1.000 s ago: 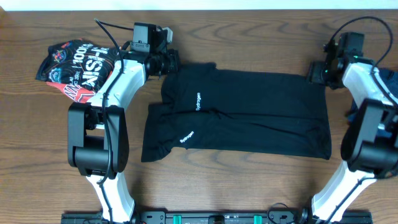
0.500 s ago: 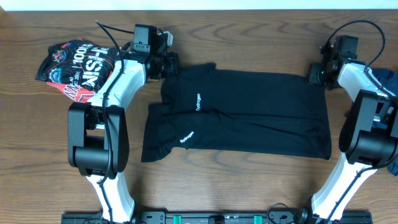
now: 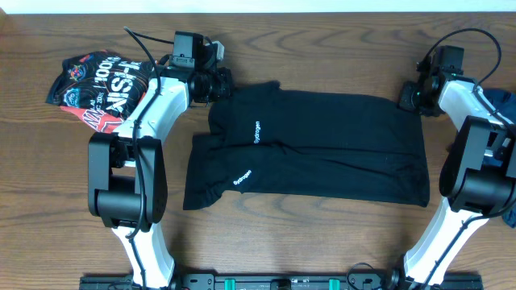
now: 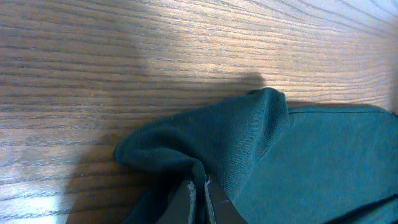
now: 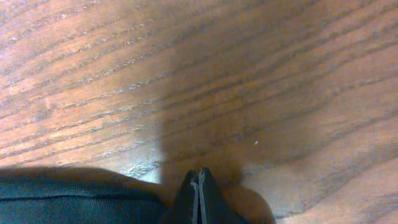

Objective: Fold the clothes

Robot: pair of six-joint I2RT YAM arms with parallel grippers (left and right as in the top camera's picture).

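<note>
A black shirt (image 3: 322, 145) with small white lettering lies spread across the middle of the wooden table, its left part folded over. My left gripper (image 3: 219, 82) is at the shirt's far left corner. In the left wrist view its fingers (image 4: 200, 185) are shut on a bunched fold of the shirt (image 4: 298, 155). My right gripper (image 3: 405, 98) sits at the shirt's far right corner. Its jaws (image 5: 199, 175) are pressed together over bare wood, and the shirt's edge (image 5: 62, 202) lies just to their left, outside the jaws.
A crumpled black, red and white printed garment (image 3: 97, 84) lies at the far left of the table. Blue fabric (image 3: 493, 98) shows at the right edge behind the right arm. The table's far edge runs just beyond both grippers.
The right gripper's jaws have closed and its wrist has shifted slightly toward the shirt's far right corner. The left arm and the shirt have not moved.
</note>
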